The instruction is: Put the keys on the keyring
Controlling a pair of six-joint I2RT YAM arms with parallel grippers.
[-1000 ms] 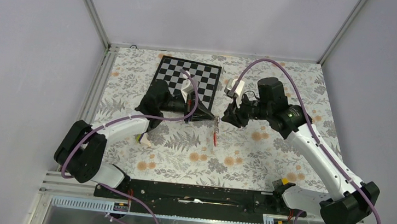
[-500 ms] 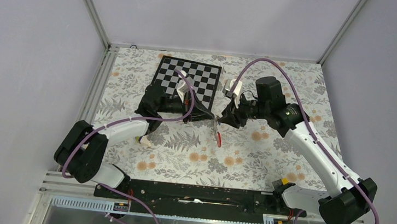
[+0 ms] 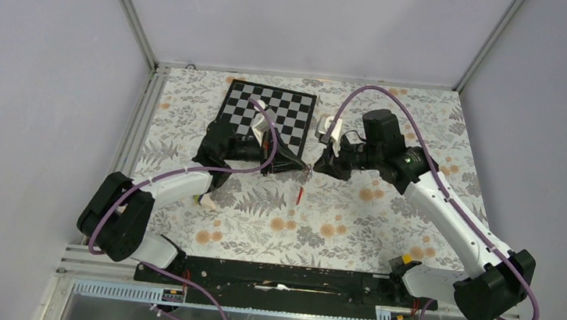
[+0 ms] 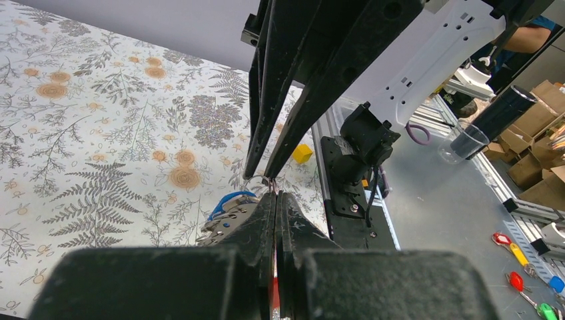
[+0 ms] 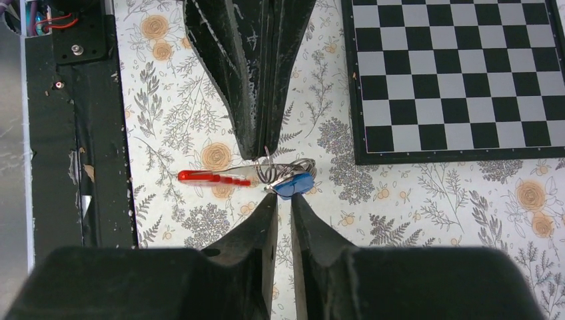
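Bright, even light; blurred foreground.

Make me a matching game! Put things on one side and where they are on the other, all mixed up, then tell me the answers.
Things
1. black-and-white checkered board
2. small blue plastic tag
3. bright red strap
4. little yellow cube

Places
A. beside the right arm's base
B. lying flat at the far side of the flowery table
C. between the tips of the left gripper and right gripper
D. stretching from those tips toward the near edge

Pairs: 1-B, 2-C, 3-D, 4-A
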